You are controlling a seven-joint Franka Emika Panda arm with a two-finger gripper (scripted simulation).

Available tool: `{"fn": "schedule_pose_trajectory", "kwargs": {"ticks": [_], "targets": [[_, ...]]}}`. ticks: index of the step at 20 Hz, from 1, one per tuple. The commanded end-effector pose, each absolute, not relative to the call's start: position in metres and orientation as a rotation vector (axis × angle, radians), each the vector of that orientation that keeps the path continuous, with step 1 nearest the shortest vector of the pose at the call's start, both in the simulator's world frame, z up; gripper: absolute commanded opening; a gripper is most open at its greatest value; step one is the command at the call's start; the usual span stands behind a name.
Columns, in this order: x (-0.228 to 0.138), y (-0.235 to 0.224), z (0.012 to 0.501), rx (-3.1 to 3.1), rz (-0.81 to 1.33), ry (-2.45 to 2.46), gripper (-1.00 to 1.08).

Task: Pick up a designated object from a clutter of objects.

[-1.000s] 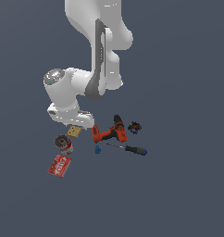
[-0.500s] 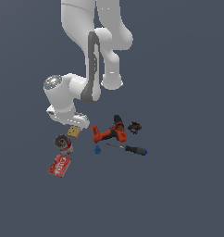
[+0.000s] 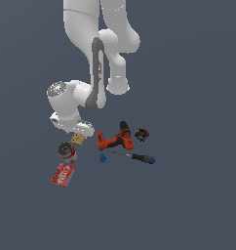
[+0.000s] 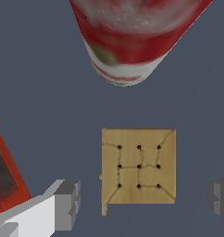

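The tan square block (image 4: 138,165) with several dark spots lies flat on the floor between my two open fingers (image 4: 67,203). My gripper (image 4: 144,200) is open and holds nothing. In the exterior view the block (image 3: 78,139) shows just under the hand, and the gripper (image 3: 77,133) sits right above it, its fingertips hard to make out. The clutter lies around it: the red-and-white can (image 3: 67,152), the red flat box (image 3: 63,175), the orange-red drill (image 3: 115,140) and the blue-handled screwdriver (image 3: 137,157).
The can (image 4: 132,37) lies close beyond the block in the wrist view, and the drill edges in at one side. A tiny blue piece (image 3: 103,157) and a small dark piece (image 3: 141,133) lie near the drill.
The upper arm links have shifted toward the exterior view's left and the hand has moved slightly above the block. The block and the other items have not moved.
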State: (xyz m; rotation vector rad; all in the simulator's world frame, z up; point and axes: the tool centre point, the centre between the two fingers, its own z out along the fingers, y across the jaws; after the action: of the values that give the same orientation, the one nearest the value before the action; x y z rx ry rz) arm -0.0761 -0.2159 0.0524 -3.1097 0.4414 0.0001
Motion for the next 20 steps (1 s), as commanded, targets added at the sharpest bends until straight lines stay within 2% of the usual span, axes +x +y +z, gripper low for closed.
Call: {"fn": "schedule_pose_trajectory", "kwargs": {"ticks": [1,12,13,20], "targets": [[-0.077,-0.216,0.043,-3.11,0.001,0.442,1.0],[-0.077,-0.216,0.01,-3.11,0.001,0.443,1.0],[-0.077,-0.216,0.01,-3.11,0.001,0.443,-1.0],[-0.077,-0.216,0.01,-3.11,0.001,0.443,-1.0]]}}
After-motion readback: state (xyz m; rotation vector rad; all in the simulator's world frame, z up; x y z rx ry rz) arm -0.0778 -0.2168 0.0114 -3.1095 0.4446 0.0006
